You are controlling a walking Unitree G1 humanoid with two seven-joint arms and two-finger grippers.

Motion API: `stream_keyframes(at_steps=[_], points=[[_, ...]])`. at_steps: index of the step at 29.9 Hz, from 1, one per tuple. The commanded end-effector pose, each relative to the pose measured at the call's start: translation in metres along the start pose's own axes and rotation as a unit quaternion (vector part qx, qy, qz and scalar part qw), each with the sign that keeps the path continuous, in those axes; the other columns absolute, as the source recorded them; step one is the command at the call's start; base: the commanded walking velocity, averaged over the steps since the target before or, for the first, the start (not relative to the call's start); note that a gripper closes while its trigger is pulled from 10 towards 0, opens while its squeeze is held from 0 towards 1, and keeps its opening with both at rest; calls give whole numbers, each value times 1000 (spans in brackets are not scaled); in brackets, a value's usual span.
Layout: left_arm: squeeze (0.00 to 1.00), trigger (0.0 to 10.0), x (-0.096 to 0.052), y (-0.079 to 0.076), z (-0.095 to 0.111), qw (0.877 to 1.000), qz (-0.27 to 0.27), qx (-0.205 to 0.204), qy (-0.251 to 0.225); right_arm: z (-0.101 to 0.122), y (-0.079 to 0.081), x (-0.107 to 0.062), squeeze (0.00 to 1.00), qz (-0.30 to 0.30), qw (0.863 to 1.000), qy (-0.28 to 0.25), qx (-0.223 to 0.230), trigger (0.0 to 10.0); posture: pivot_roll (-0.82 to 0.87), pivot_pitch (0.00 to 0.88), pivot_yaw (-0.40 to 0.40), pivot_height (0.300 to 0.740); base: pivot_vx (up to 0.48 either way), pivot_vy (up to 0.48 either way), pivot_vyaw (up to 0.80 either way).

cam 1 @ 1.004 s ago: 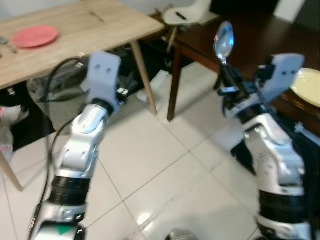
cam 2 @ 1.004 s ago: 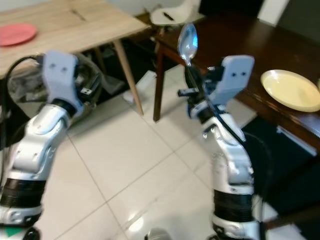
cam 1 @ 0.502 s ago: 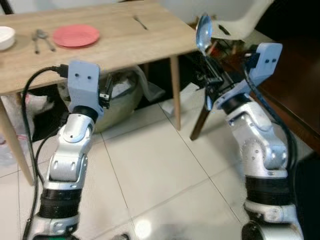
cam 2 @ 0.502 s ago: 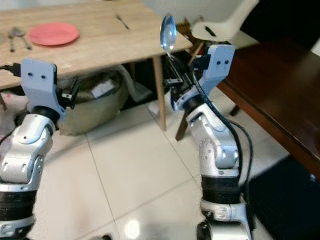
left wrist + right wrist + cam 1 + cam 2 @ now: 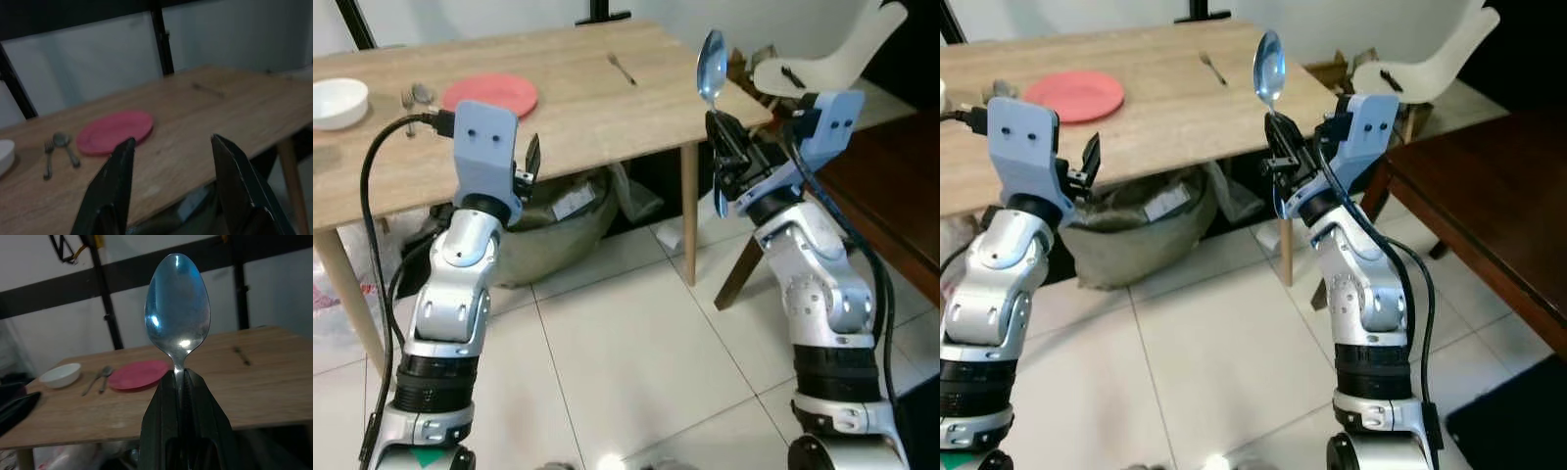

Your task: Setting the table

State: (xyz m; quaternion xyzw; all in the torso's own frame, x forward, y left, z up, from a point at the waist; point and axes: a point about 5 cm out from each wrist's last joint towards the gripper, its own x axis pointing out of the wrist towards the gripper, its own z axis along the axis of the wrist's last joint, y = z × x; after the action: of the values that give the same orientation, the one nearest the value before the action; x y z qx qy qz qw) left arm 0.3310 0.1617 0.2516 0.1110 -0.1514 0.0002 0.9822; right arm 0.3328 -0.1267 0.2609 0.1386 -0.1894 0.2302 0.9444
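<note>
My right gripper (image 5: 721,147) is shut on the handle of a silver spoon (image 5: 711,65), which stands upright with its bowl up, just off the near right corner of a light wooden table (image 5: 578,108). The same spoon (image 5: 178,308) rises from the shut fingers in the right wrist view. On the table lie a red plate (image 5: 490,93), a white bowl (image 5: 337,101), a fork and spoon (image 5: 57,152) left of the plate, and a lone fork (image 5: 622,68) to the right. My left gripper (image 5: 171,161) is open and holds nothing, raised before the table's near edge.
A grey-green sack (image 5: 553,220) lies under the table. A white chair (image 5: 837,54) stands to the right, with a dark wooden table (image 5: 1489,215) beside it. White tiled floor (image 5: 626,372) stretches in front of me.
The camera has swung left, so the wooden table now fills the view and the dark table with the yellow plate slid off right. The spoon stays upright in my right gripper.
</note>
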Motion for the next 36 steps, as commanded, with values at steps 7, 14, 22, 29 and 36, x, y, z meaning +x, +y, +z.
stream_keyframes(at_steps=[7,14,22,29,36], points=[[16,10000,4,-3,0,1000,-4,5,0,2,-4,0,0,-9,1000,-10,3,10000,-89,26,41,740,480,0,0],[16,10000,4,-3,0,1000,-5,5,-1,4,-7,0,0,-19,1000,-14,0,10000,-91,24,44,740,480,0,0],[20,10000,5,-3,0,1000,-5,5,-2,6,-10,1,0,-23,1000,-18,-4,10000,-89,21,43,740,480,0,0],[24,10000,6,-3,0,1000,-5,7,-4,10,-15,3,0,-28,999,-22,-19,10000,-92,20,46,740,480,0,0],[24,10000,7,-2,0,1000,-5,6,-6,14,-20,5,0,-23,999,-19,-45,10000,-91,20,41,740,480,0,0]])
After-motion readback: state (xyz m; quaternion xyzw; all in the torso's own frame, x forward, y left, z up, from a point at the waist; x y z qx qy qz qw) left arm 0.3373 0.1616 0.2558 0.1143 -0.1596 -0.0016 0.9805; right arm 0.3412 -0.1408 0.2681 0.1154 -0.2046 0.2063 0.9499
